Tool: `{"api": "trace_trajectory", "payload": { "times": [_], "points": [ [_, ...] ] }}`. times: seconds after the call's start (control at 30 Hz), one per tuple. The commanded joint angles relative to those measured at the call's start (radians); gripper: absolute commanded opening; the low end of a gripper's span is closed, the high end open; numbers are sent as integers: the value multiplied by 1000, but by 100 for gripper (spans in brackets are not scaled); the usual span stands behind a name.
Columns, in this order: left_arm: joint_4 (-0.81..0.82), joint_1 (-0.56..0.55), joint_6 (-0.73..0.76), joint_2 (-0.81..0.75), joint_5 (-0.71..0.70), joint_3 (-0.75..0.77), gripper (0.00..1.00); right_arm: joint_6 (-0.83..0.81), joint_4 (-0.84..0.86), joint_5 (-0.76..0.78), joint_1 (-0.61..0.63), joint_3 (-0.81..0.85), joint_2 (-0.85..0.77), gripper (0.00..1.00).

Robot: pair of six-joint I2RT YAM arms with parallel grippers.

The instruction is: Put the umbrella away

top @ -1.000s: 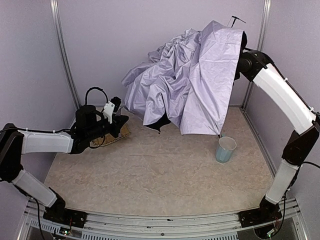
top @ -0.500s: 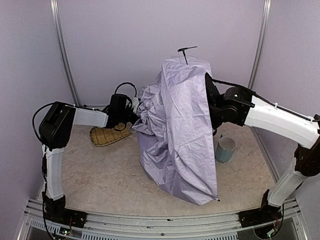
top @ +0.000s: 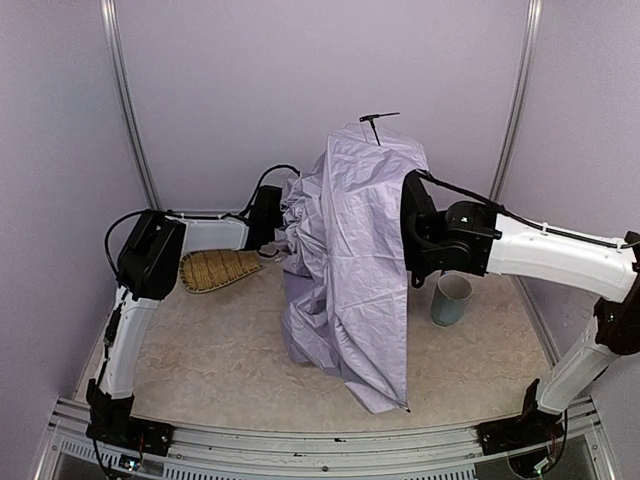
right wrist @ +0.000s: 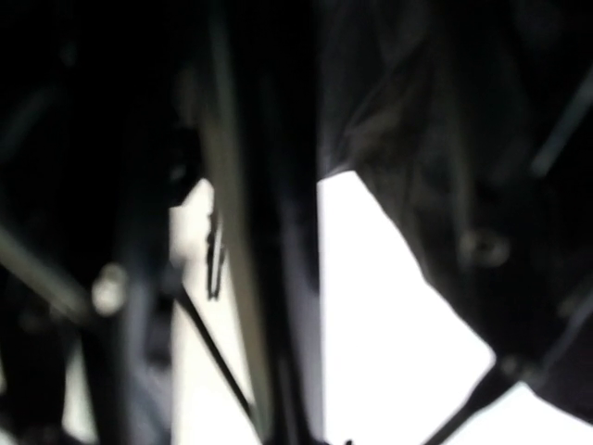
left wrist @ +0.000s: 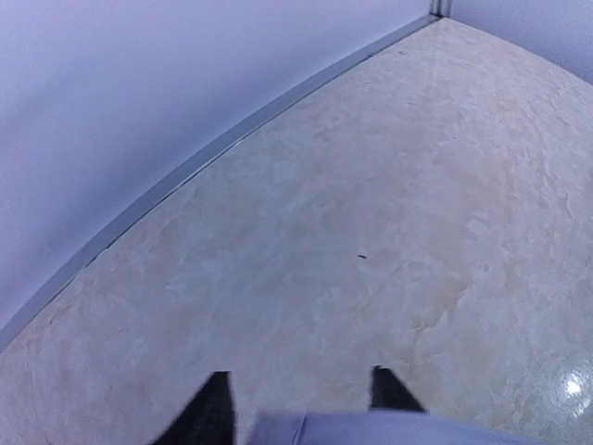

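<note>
We see the umbrella (top: pixel 350 260) in the middle of the table (top: pixel 200 350). It hangs as a tall, crumpled drape of pale lilac fabric. Its thin black tip (top: pixel 378 118) pokes up at the far top, and its lowest corner reaches down close to the near edge. The canopy is neither spread nor furled, and the folds bunch thickest on the far left side.

The left gripper (top: pixel 268 222) sits at the far left edge of that bunched fabric, right against it. In its wrist view the two black fingers (left wrist: pixel 215 413) stand apart. A sliver of lilac cloth (left wrist: pixel 306 428) lies low between them, and bare tabletop stretches beyond. We see the fingers spread, not pinching the cloth.

The right arm (top: pixel 540 245) comes in from the right, and its wrist disappears under the canopy's right flank. The right gripper is covered by fabric from above. Its own camera gives only a dark blur of black underside, thin ribs and a rod running top to bottom (right wrist: pixel 243 232). Those fingers are clamped on the umbrella.

A woven straw tray (top: pixel 215 268) lies on the far left of the table, just left of the fabric and partly under the left arm. A light blue cup (top: pixel 450 298) stands upright on the right, just beside the drape and below the right wrist.
</note>
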Motion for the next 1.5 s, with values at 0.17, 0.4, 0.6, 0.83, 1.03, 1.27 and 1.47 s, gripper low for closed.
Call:
{"api": "trace_trajectory", "payload": {
  "times": [0.17, 0.4, 0.6, 0.83, 1.03, 1.27, 1.47],
  "points": [
    [-18, 156, -400, -68, -134, -94, 98, 144, 86, 97, -144, 22, 9, 0],
    [75, 193, -426, -197, -81, -223, 99, -40, 233, 113, -272, 45, 42, 0],
    [116, 194, -394, -340, -86, -306, 99, -366, 519, 224, -317, 192, 132, 0],
    [185, 186, -368, -496, -53, -435, 99, -800, 967, 220, -362, 383, 237, 0],
    [154, 188, -326, -586, -117, -509, 99, -817, 829, 132, -333, 269, 253, 0],
    [169, 185, -324, -737, -178, -666, 99, -339, 236, -10, -205, 145, 307, 0],
    [218, 142, -298, -929, -198, -860, 98, 195, -281, -530, -117, 339, 513, 0]
  ]
}}
